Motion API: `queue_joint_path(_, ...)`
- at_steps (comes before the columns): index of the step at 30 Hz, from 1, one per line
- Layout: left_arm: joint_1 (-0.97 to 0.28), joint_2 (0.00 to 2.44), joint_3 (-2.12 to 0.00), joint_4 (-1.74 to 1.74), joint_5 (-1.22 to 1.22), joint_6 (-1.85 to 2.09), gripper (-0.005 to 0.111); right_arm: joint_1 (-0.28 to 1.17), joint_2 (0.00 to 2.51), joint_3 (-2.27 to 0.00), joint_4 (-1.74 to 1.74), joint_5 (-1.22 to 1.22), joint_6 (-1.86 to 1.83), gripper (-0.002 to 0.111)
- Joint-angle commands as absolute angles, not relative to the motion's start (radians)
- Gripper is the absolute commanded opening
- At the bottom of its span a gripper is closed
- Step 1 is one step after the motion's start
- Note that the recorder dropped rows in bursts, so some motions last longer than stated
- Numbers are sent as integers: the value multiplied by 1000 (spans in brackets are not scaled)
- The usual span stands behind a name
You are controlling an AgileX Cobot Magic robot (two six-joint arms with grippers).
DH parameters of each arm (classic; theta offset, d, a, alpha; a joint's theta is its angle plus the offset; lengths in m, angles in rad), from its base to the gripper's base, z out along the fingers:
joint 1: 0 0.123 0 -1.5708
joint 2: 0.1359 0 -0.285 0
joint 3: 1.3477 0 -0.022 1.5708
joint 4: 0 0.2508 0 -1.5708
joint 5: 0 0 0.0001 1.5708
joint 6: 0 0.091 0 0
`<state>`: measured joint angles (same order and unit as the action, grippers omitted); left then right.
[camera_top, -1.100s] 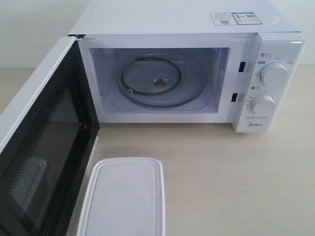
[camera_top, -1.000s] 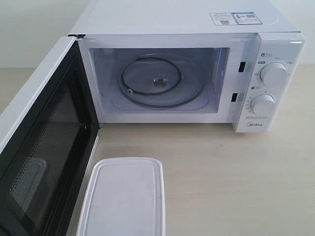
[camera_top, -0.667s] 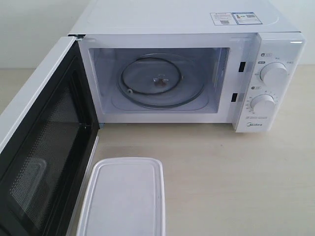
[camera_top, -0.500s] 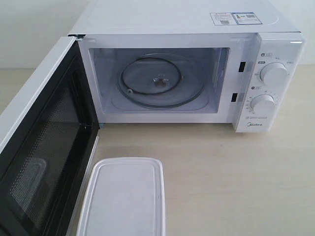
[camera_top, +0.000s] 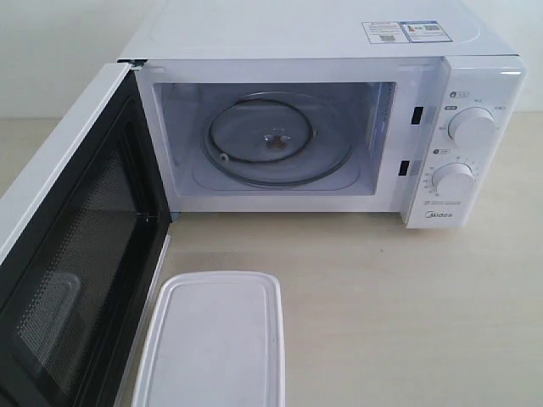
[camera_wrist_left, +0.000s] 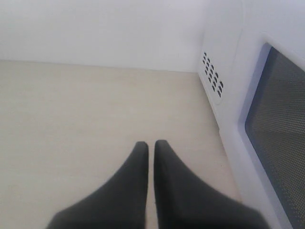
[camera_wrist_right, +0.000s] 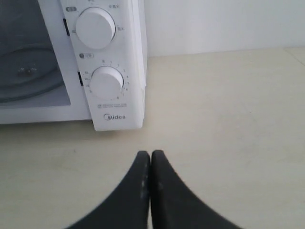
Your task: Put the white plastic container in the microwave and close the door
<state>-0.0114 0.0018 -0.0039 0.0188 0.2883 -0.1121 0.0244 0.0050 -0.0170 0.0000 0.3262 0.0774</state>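
In front of the white boxy Midea microwave (camera_top: 297, 34), unchanged from a second ago: rectangular translucent-white lidded plastic container (camera_top: 212, 339), flat on the pale tabletop (camera_top: 382, 297), just beside the wide-open mesh-windowed white door (camera_top: 76, 254). Outside that door, left gripper (camera_wrist_left: 150, 145) closed and empty; facing the microwave's dial panel (camera_wrist_right: 107, 62), right gripper (camera_wrist_right: 150, 155) likewise pinched on nothing

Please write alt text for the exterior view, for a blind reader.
A white microwave stands with its door swung open to the left and its turntable bare. A lidded white plastic container lies on the table before it.
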Motion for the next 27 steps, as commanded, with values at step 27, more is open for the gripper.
queue_joint_path(27, -7, 0, 0, 18, 291, -120, 4, 21, 233, -705, 35, -30, 199, 0)
